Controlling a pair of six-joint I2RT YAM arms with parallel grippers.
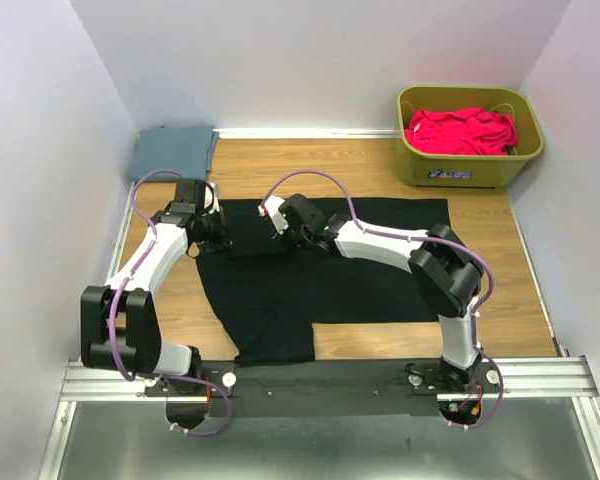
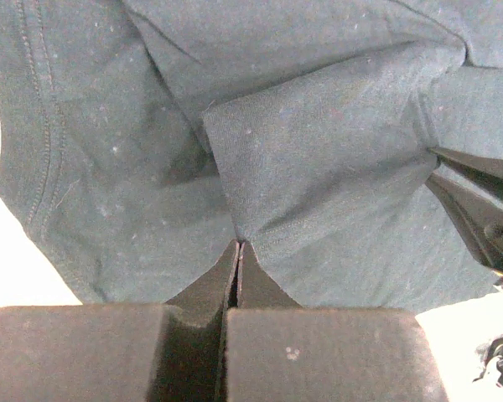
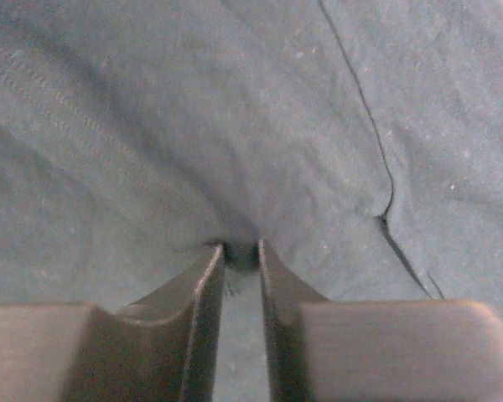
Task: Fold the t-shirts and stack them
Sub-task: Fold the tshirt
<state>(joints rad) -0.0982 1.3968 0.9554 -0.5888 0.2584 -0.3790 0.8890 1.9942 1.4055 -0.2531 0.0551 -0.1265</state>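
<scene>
a slate blue-grey t-shirt (image 1: 175, 152) lies folded on the table (image 1: 360, 165), beyond the far left corner of the black t-shirt (image 1: 340, 290). the black t-shirt is spread flat in the middle of the table, and on its left side a narrower part reaches toward the arms' bases.

the left end effector (image 2: 237, 244) sits at that shirt's far left edge. its jaws are pressed together on a thin pleat of the black cloth, which tents up to the tips. just right of it, well in from the shirt's far edge, the right end effector (image 3: 241, 249) has its jaws a little apart. a pucker of cloth meets the tips; whether any is caught i cannot tell.

just beyond the shirt's far right corner, a pink-red t-shirt (image 1: 460, 130) sits crumpled in an olive-green tub (image 1: 450, 172).

the cloth looks light, thin and limp. it will likely sag, crease and drag rather than hold a shape, and a pinch on one layer may slip. i judge it best taken at hems or seams, at two well-spread corners with both layers in the pinch, so the fold comes over square.
</scene>
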